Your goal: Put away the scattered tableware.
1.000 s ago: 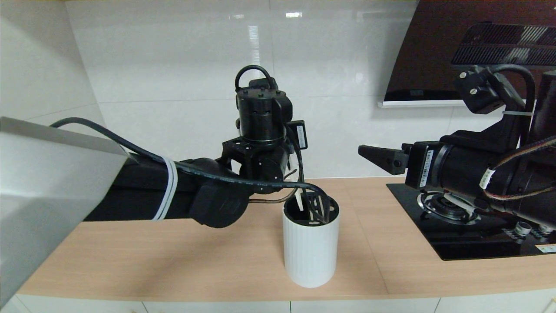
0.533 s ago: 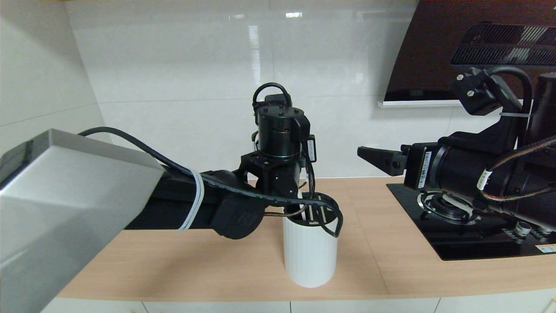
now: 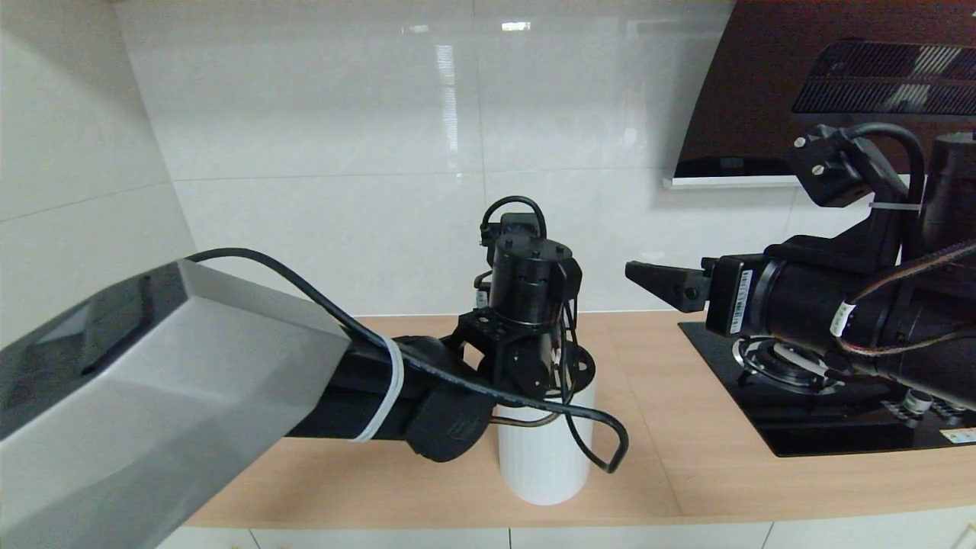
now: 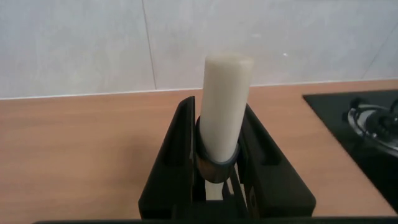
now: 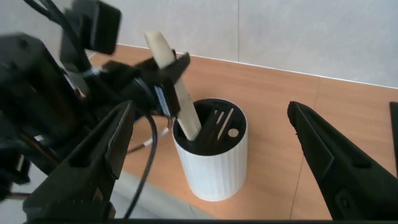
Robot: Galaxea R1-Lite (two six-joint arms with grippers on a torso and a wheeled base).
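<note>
The cream-handled utensil (image 5: 169, 68) leans with its lower end inside the white holder (image 5: 214, 165), among other utensils (image 5: 222, 119). Your left gripper (image 4: 219, 143) clamps its handle, so you likely have only the release left. Your right gripper (image 5: 210, 111) hangs spread and empty

Ribbed white holder (image 5: 214, 169); matt cream handle (image 4: 225, 106); wood-grain counter (image 3: 686, 442); glossy tiles (image 3: 320, 99).

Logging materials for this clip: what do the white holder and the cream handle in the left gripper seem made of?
White holder: probably plastic or ceramic; evenly white, vertically ribbed wall. Cream handle, clamped in the left gripper: smooth plastic or ceramic by its look, rounded end, with a dark, possibly metal collar. Neither can be settled.
</note>
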